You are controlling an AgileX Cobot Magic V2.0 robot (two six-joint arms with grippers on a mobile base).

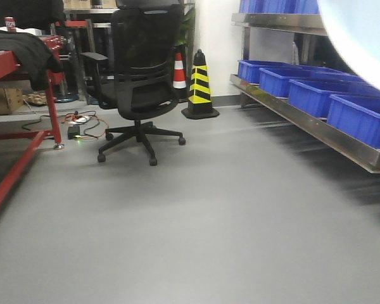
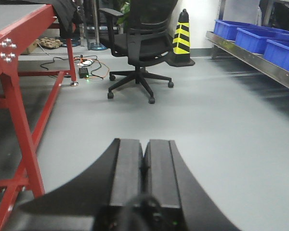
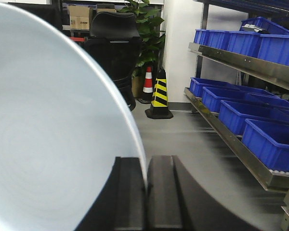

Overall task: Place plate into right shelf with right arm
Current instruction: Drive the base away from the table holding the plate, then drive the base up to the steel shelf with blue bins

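Plate (image 3: 53,134) fills the left of the right wrist frame, rim pinched edge-on by the right gripper (image 3: 146,187); stiff, glossy, probably slippery and breakable, so the rim suits; right shelf (image 3: 231,144) at frame right; left gripper (image 2: 144,163) closed, empty.

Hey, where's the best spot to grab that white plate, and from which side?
By its thin rim, coming edge-on. The plate stands on edge, so the rim slips between the jaws, as the right gripper pinches it now; the broad face offers no hold.
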